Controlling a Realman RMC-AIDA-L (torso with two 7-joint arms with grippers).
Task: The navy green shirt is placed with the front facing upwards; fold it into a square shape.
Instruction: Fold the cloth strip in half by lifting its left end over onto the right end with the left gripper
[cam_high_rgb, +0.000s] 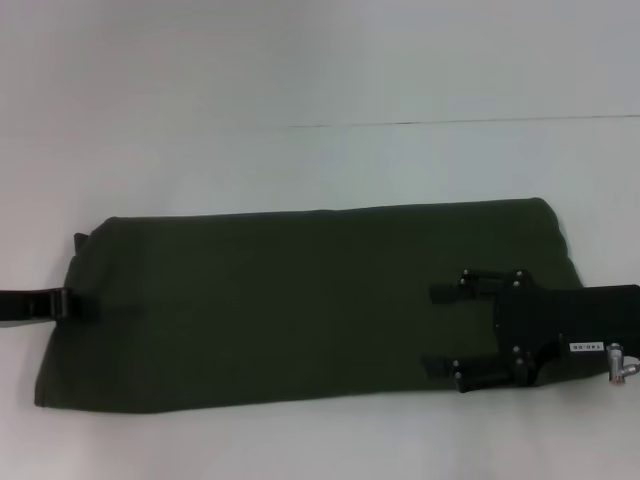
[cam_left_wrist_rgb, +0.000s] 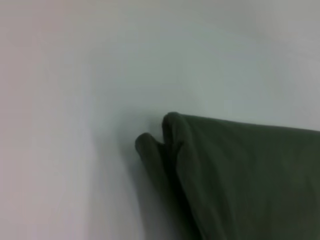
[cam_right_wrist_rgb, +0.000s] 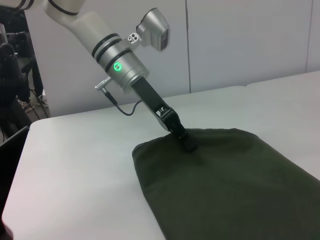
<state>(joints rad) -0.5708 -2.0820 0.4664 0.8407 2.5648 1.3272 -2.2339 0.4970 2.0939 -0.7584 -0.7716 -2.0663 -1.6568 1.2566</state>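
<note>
Lying across a white table (cam_high_rgb: 300, 80) is the navy green shirt (cam_high_rgb: 300, 300), already folded into a long band that runs from the robot's left to its right, with only plain green cloth facing up. Its far edge is a smooth fold; the near edge slants slightly. At the shirt's left end, the left gripper (cam_high_rgb: 82, 304) comes in low from the side, its dark tip touching the cloth right at the edge. Seen from the right wrist camera, that left gripper (cam_right_wrist_rgb: 186, 141) slopes down from a white and silver arm with a green light, and its narrow tip presses onto the top of the shirt (cam_right_wrist_rgb: 230, 180) near the corner; whether it pinches the fabric or only rests on it, I cannot tell. The left wrist camera shows the shirt's corner (cam_left_wrist_rgb: 170, 135) as 2 rounded, stacked folds on the table. At the right end, the right gripper (cam_high_rgb: 436, 331) lies over the cloth, its 2 black fingers (cam_high_rgb: 450, 294) spread wide apart and pointing toward the shirt's middle, holding nothing between them.
</note>
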